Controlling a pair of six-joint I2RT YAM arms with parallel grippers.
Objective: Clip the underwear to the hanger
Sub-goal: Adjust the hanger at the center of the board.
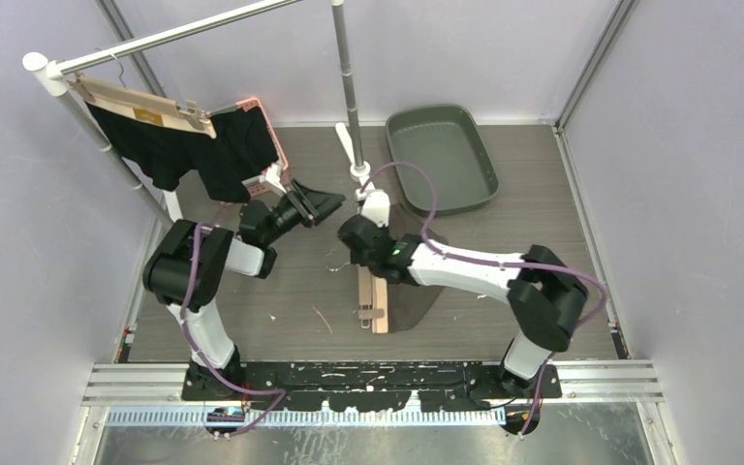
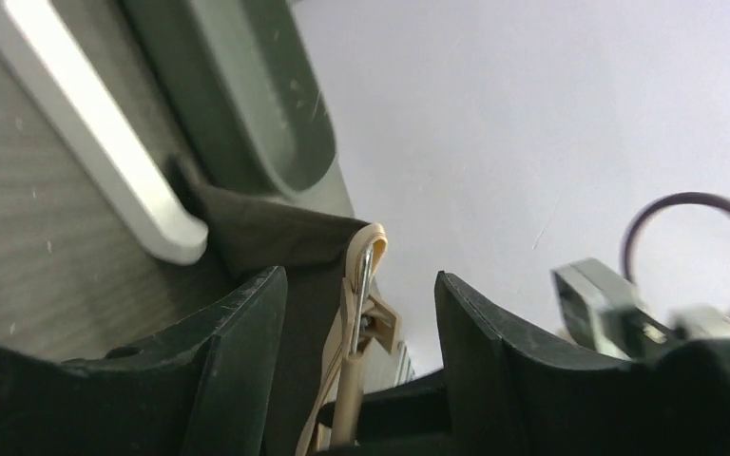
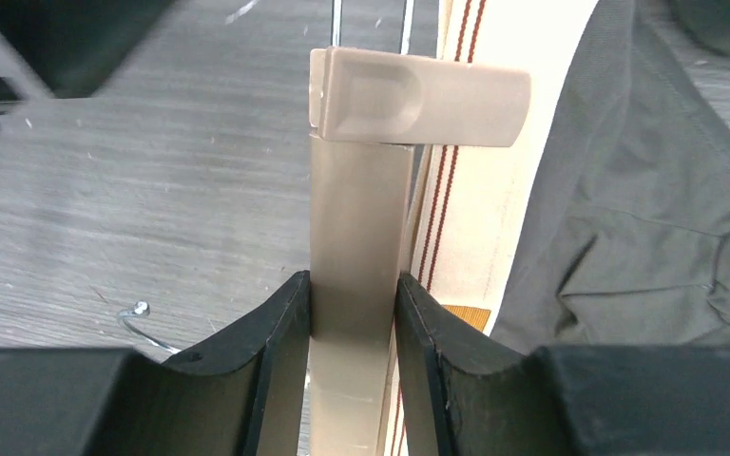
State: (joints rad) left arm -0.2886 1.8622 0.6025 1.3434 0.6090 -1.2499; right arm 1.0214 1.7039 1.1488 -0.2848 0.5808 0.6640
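Underwear (image 3: 627, 190) of grey cloth hangs over the wood-grain table (image 3: 133, 171), its striped waistband (image 3: 466, 190) just beside the beige hanger (image 3: 356, 209). The right gripper (image 3: 354, 285) is clamped on the hanger's bar with both fingers pressed against it, short of the end clip (image 3: 418, 95). The left gripper (image 2: 361, 285) has its jaws apart, with a beige clip (image 2: 366, 313) and dark fabric (image 2: 285, 237) in the gap and neither finger visibly touching them, while a grey tray (image 1: 441, 155) sits beyond and black underwear (image 1: 194, 150) hangs from the rail (image 1: 174, 34) at far left.
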